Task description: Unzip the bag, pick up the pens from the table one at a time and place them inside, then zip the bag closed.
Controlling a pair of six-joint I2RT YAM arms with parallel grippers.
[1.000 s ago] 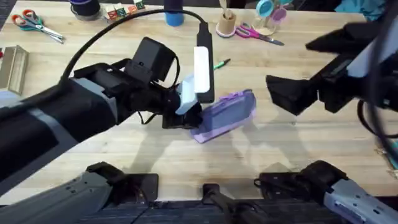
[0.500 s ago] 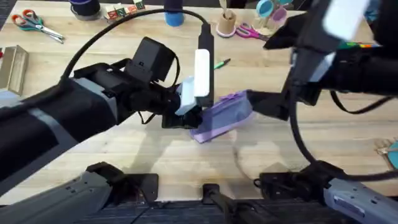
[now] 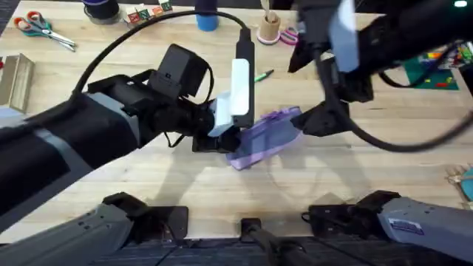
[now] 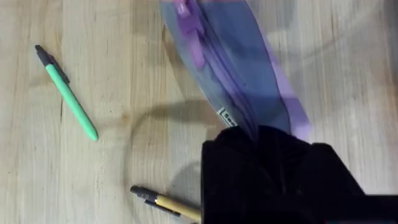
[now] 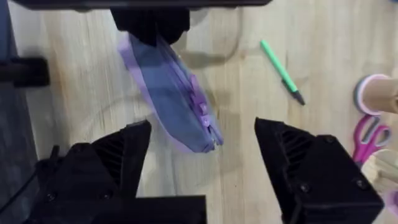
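The lavender bag (image 3: pixel 270 133) lies tilted on the wooden table (image 3: pixel 355 177), its zipper (image 4: pixel 198 43) running along the top. My left gripper (image 3: pixel 222 137) is shut on the bag's left end, and in the left wrist view the black fingers (image 4: pixel 261 162) cover that end. Open and empty, my right gripper (image 3: pixel 319 122) hovers at the bag's right end; the bag (image 5: pixel 171 93) sits just ahead of its spread fingers (image 5: pixel 124 155). The green pen (image 3: pixel 262 74) lies behind the bag. The yellow pen (image 4: pixel 168 204) lies beside the left gripper.
Orange-handled scissors (image 3: pixel 35 25) lie at the far left back. A wooden cup (image 3: pixel 270 26), pink scissors (image 5: pixel 372 134) and a blue cup (image 3: pixel 208 19) stand along the back edge. A green mat (image 3: pixel 443 74) is at the right. A black cable (image 3: pixel 148 33) arcs over the left arm.
The right arm has swung in from the right side and now hangs at the bag's right end, gripper open. The left arm and bag have stayed put.
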